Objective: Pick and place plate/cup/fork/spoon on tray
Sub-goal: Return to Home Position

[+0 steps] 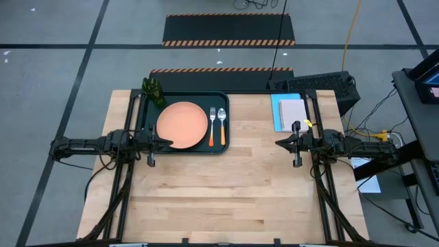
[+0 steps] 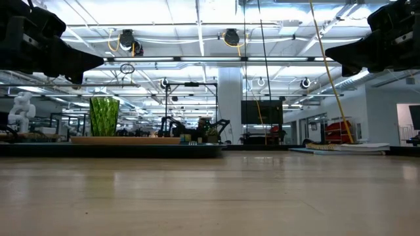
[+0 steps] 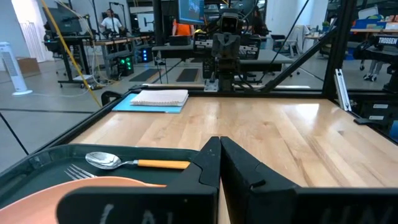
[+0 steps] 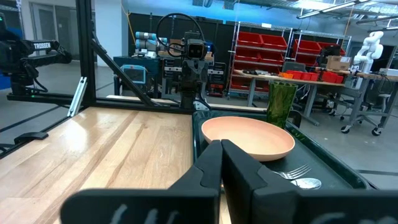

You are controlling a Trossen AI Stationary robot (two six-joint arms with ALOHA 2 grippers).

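The dark tray [image 1: 145, 130] lies at the table's far left. On it rest the salmon-orange plate [image 1: 181, 124], the green cup [image 1: 154, 90] upright at its far left corner, and the fork [image 1: 212, 126] and spoon [image 1: 221, 126] side by side on its right part. My left gripper [image 1: 168, 143] is shut and empty, raised over the tray's near edge beside the plate. My right gripper [image 1: 280, 143] is shut and empty, raised over the bare wood at the right. The plate [image 4: 247, 137], cup [image 4: 281, 103] and fork [image 4: 292, 172] also show in the right wrist view.
A light blue sheet [image 1: 276, 113] with a pale notepad [image 1: 293, 110] lies at the table's far right. Bare wood [image 1: 226, 192] fills the middle and near part of the table. People and equipment stand in the room beyond.
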